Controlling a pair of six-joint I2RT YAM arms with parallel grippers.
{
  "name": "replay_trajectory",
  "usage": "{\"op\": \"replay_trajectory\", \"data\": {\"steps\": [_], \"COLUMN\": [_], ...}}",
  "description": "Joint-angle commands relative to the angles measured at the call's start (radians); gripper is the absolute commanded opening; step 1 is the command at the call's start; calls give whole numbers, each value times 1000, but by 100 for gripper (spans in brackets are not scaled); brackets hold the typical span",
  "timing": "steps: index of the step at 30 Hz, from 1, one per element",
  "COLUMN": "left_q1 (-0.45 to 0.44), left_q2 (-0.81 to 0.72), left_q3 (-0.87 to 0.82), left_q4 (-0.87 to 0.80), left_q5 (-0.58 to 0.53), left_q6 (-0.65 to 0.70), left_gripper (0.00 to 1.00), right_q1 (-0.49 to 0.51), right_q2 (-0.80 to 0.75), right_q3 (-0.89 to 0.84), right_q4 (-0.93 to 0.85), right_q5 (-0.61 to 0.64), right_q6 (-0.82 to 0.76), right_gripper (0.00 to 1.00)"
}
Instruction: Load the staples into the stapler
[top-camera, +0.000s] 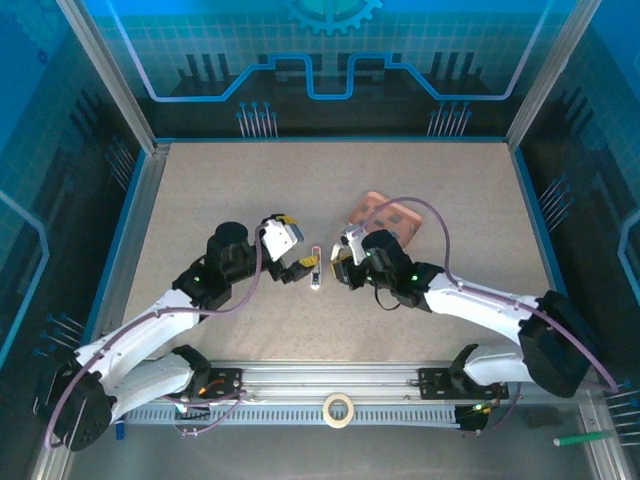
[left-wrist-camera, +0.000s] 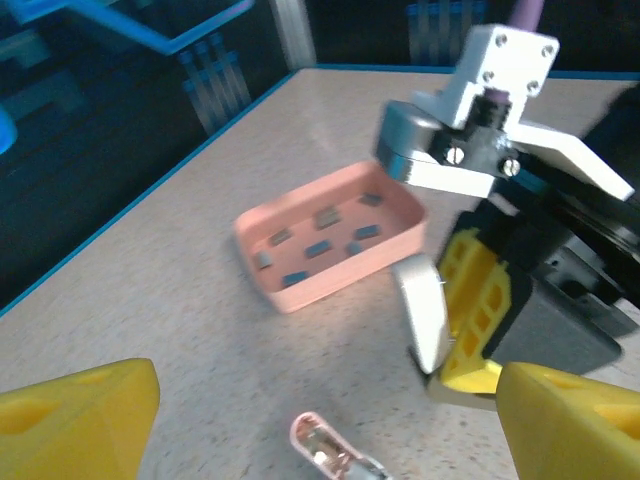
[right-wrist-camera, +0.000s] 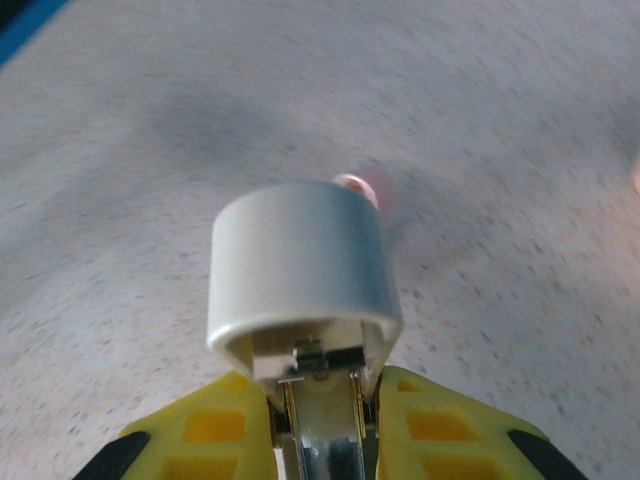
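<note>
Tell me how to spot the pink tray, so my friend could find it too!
Start at the big speckled table and find the right arm's tool, pinching a small stapler. Just beyond that arm sits the tray. It is the only shallow salmon-pink box there, with tiny grey staples scattered inside.

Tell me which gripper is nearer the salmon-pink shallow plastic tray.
Right. The right gripper, clamped on the small white stapler, sits by the salmon-pink tray's near-left corner; the left gripper, open, is across the stapler, farther left.
</note>
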Motion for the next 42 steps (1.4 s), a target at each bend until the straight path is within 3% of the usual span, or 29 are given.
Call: {"op": "replay_trajectory", "data": {"steps": [1,9,22,34,42], "left_q1": [35,57,58,58,58], "left_q2": [25,49,48,35,41], "left_q3": [35,50,45,37,40], "left_q4": [21,2,1,5,0], "left_q5": [-144,-164,-154,-161,-169], "left_q6": [-113,-161,-169,-146,-153], "left_gripper": [89,90,90,90,90], "right_q1": [-6,-19,-16,-13,-11], "right_q2": [91,322,455,498,353], "right_q3": [99,272,373,433,423], "right_q4": [-201,-322,-364,-423,-500], "right_q5": [172,189,157,130,171], "right_q6": [251,427,480,480,434], "right_gripper": [20,21,23,43,57]}}
